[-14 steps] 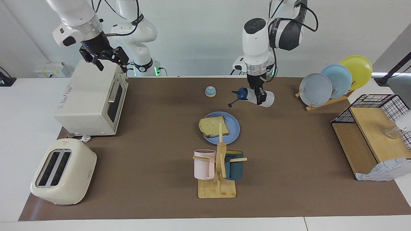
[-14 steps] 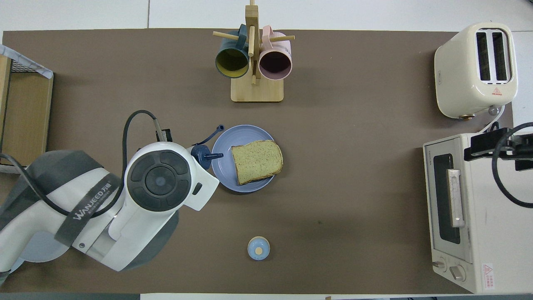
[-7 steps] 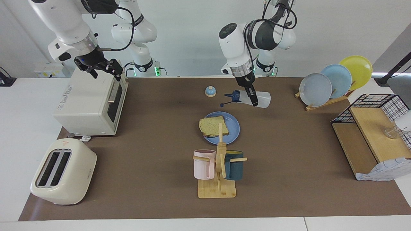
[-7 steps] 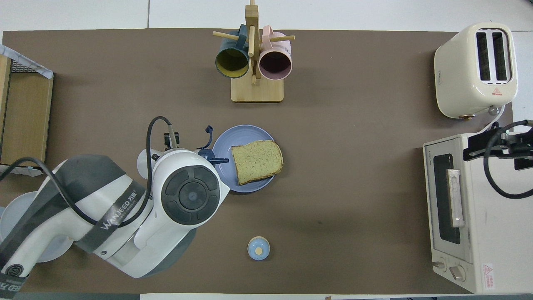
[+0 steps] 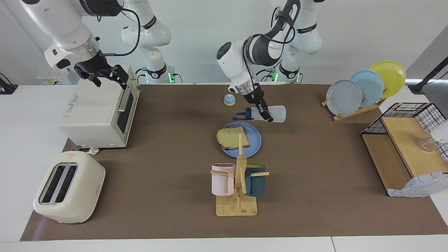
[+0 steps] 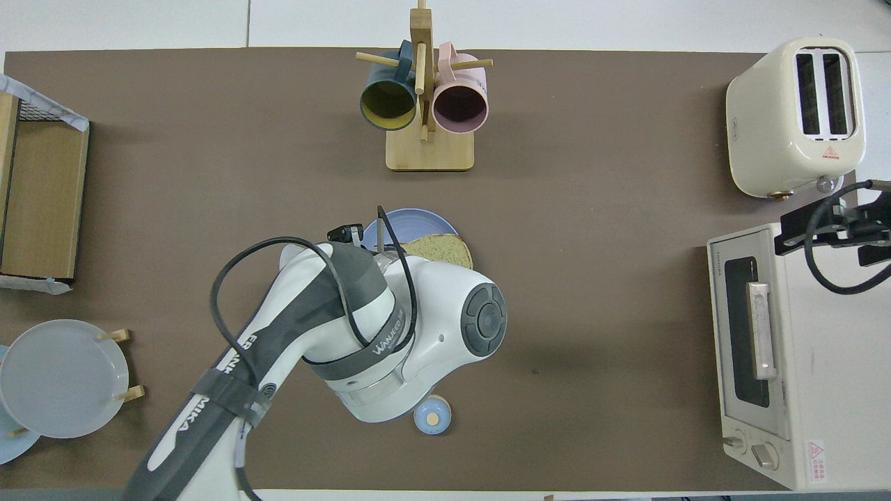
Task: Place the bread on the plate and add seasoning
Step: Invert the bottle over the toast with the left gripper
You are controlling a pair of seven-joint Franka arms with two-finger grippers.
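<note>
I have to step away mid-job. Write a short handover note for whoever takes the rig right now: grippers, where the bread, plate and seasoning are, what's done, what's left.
Left gripper: shut on the seasoning bottle, held on its side in the air, cap toward the right arm's end, by the plate's edge on the left arm's side.
Right gripper: open, empty, waiting over the toaster oven.
Bread: lying flat on the blue plate, mid-table, just nearer the robots than the mug rack.
Done: bread plated, bottle picked up and tipped.
Left: bring the nozzle over the bread, dispense, then set the bottle down upright.
</note>
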